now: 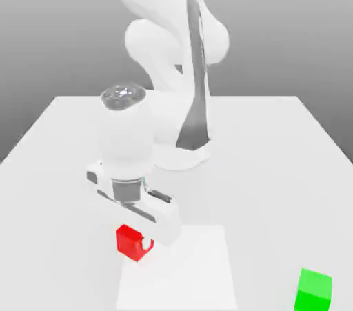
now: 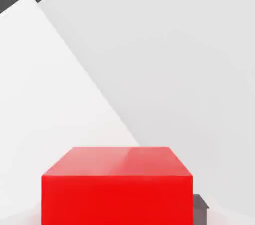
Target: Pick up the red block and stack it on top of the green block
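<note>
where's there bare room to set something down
Bare tabletop lies between the white square and the green block, and past the square on the exterior view's left. It's crowded around the red block, under the gripper.

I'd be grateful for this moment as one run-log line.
gripper: shut on red block | red block: at corner of white square | green block: apart, exterior view's right | stack: not yet made

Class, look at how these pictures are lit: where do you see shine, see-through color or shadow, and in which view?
Exterior view: a bright glint on the arm's dark rounded cap; the background fades from dark to pale; the green block has a brighter top than side. Hand view: the red block has a paler, washed-out top face.
</note>
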You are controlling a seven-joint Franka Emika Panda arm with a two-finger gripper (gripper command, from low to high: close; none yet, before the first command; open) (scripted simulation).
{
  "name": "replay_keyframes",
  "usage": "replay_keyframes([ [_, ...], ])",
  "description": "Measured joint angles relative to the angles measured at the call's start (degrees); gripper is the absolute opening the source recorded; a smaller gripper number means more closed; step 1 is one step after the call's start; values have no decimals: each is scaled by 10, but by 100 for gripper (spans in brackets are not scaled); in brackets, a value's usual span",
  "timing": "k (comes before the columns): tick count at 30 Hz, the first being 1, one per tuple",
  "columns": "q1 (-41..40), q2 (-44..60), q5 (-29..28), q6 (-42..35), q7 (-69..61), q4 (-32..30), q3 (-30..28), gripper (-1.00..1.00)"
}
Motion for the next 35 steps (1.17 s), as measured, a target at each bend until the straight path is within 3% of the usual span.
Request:
replay_keyframes([
  [6, 2, -65, -26, -65, 6, -2, 5, -100],
  [15, 89, -18, -74, -128, -103, 106, 67, -100],
  [27, 168, 59, -81, -207, -299, 256, 186, -100],
  [31, 189, 130, -111, -153, -292, 271, 175, -100],
  [32, 193, 144, -117, -141, -288, 272, 171, 100],
  [35, 193, 144, -117, -141, -288, 272, 171, 100],
])
